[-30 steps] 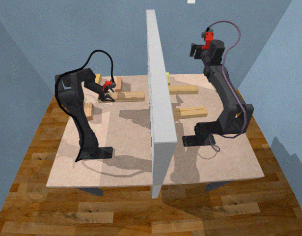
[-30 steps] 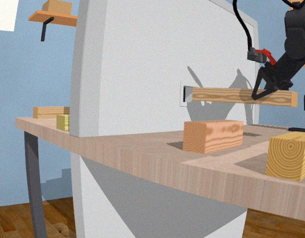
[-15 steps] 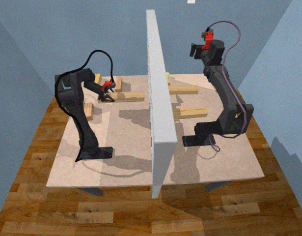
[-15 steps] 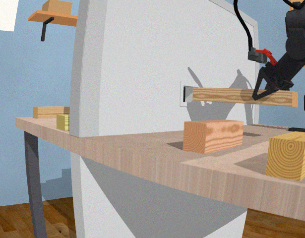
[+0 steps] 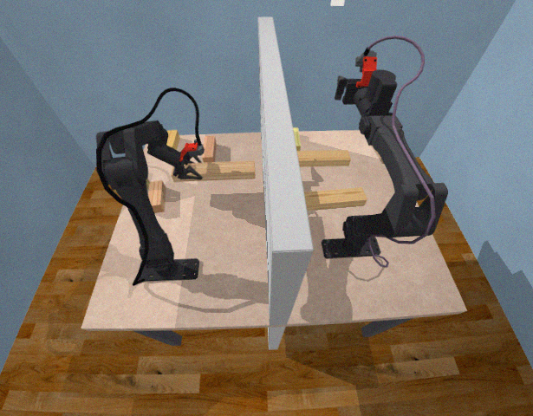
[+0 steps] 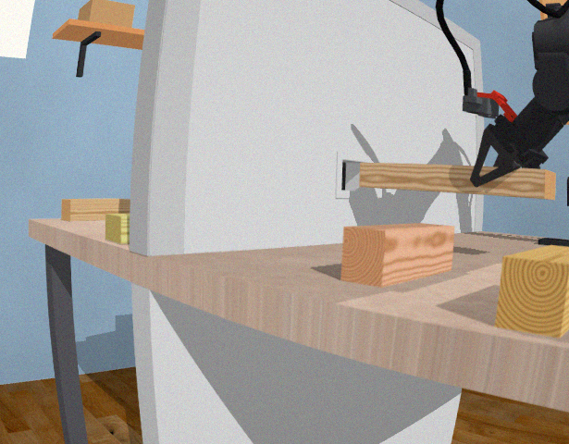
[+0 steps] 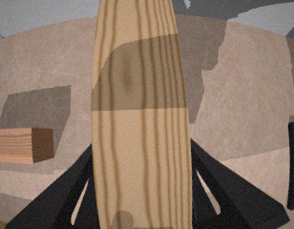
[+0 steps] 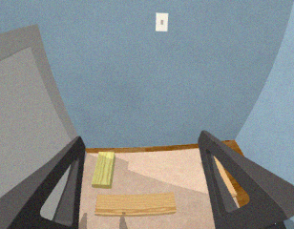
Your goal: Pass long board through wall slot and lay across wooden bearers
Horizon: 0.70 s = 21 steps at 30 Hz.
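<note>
My left gripper [image 5: 189,170] is shut on the long board [image 5: 221,170] near its back end and holds it level above the table. In the exterior view the board [image 6: 454,179] has its front end at the mouth of the slot [image 6: 344,175] in the grey panel wall [image 5: 280,147]. The board fills the middle of the left wrist view [image 7: 139,124]. Two wooden bearers [image 5: 323,157] [image 5: 335,198] lie on the table on the other side of the wall. My right gripper [image 5: 341,89] is open and empty, raised high above that side; the far bearer [image 8: 136,204] lies below it.
Offcuts lie on the left arm's side: a reddish block [image 6: 398,252], a yellow block [image 6: 538,291] and one by the arm [image 5: 156,195]. A small green-yellow offcut [image 8: 104,169] lies by the wall on the bearers' side. A shelf [image 6: 100,33] hangs on the back wall.
</note>
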Each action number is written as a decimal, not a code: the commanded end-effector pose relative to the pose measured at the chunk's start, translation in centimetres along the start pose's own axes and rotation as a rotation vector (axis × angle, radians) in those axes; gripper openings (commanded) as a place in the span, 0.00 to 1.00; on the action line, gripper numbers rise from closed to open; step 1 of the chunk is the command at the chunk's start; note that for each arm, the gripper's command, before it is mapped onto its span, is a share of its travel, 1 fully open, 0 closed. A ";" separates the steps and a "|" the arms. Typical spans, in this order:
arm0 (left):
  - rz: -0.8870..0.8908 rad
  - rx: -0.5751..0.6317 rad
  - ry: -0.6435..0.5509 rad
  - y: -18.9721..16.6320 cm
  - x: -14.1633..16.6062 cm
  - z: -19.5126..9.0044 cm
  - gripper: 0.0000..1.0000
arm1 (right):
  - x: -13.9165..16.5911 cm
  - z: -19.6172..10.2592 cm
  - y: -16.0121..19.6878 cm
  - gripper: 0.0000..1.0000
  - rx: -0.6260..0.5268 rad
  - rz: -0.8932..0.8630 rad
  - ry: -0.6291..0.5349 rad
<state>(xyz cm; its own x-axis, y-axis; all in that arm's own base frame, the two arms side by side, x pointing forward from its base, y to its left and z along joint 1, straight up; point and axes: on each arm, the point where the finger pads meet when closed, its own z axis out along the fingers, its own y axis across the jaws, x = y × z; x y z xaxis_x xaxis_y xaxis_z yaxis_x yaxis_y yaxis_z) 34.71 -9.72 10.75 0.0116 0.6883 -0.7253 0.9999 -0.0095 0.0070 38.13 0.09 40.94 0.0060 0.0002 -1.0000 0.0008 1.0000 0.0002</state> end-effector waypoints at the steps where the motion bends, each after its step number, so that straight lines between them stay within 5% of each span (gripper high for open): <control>1: 0.030 -0.038 -0.097 0.1 -3.4 -1.2 0.00 | -1.1 -0.8 -0.2 1.00 0.002 0.000 -0.032; 21: 0.029 -0.041 -0.102 0.2 -3.7 -0.1 0.00 | -1.1 -0.8 -0.2 1.00 0.002 0.000 -0.032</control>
<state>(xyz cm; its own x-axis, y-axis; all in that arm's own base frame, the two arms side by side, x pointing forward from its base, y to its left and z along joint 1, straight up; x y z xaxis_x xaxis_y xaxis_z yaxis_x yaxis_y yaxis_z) 34.72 -10.59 10.67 0.0139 0.6883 -0.7253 0.9999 -0.0160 0.0039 38.13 0.09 40.94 0.0060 0.0002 -1.0000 0.0008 1.0000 0.0002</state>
